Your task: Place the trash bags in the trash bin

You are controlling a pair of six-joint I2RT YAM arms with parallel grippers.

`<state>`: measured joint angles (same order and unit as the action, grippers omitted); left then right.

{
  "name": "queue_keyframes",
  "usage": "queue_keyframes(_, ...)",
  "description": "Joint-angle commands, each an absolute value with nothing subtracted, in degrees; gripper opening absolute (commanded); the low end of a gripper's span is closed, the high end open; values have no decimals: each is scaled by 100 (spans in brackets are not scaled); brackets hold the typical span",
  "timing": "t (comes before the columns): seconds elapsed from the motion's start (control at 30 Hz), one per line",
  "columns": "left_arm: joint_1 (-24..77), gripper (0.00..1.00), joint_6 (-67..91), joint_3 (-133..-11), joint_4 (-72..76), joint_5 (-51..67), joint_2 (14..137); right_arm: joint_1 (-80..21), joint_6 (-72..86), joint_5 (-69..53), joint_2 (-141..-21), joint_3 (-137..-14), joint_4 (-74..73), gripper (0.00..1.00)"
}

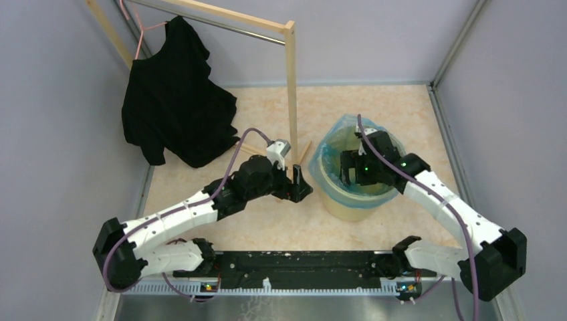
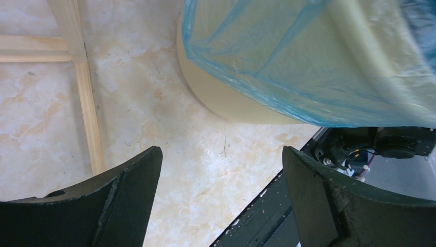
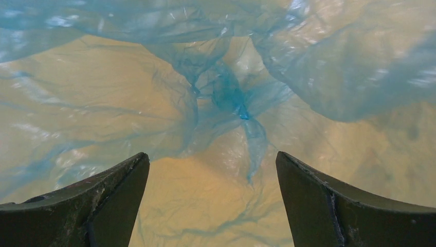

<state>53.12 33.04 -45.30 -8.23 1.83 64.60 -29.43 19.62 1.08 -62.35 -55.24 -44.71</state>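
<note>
The pale yellow trash bin (image 1: 348,200) stands right of centre, lined with a thin blue trash bag (image 1: 341,127) whose edge is folded over the rim. My right gripper (image 1: 349,172) reaches down inside the bin, open, with nothing between its fingers. In the right wrist view the trash bag (image 3: 226,92) lies crumpled against the yellow inner wall ahead of the right gripper (image 3: 212,159). My left gripper (image 1: 301,184) hovers just left of the bin, open and empty. In the left wrist view, the bag's overhang (image 2: 308,62) drapes the bin wall (image 2: 226,103) beyond the left gripper (image 2: 221,154).
A wooden rack (image 1: 291,93) stands behind the left gripper, its foot (image 2: 90,113) on the floor close by. A black shirt (image 1: 174,100) hangs from it on a pink hanger. The arms' black base rail (image 1: 294,264) runs along the near edge. Grey walls enclose the sides.
</note>
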Motion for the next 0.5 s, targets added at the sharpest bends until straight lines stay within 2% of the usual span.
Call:
queue_keyframes(0.0, 5300, 95, 3192, -4423, -643, 102, 5997, -3283, 2467, 692, -6616, -5143, -3634, 93)
queue_keyframes(0.23, 5300, 99, 3127, -4502, -794, -124, 5880, -3548, 2741, 1184, -7302, -4622, -2788, 94)
queue_keyframes(0.37, 5299, 99, 3056, -4491, -852, -250, 5816, -3567, 2790, 948, -7204, -4225, -2206, 94)
queue_keyframes(0.47, 5300, 99, 3032, -4474, -874, -343, 5794, -3568, 2745, 998, -7086, -4315, -2348, 94)
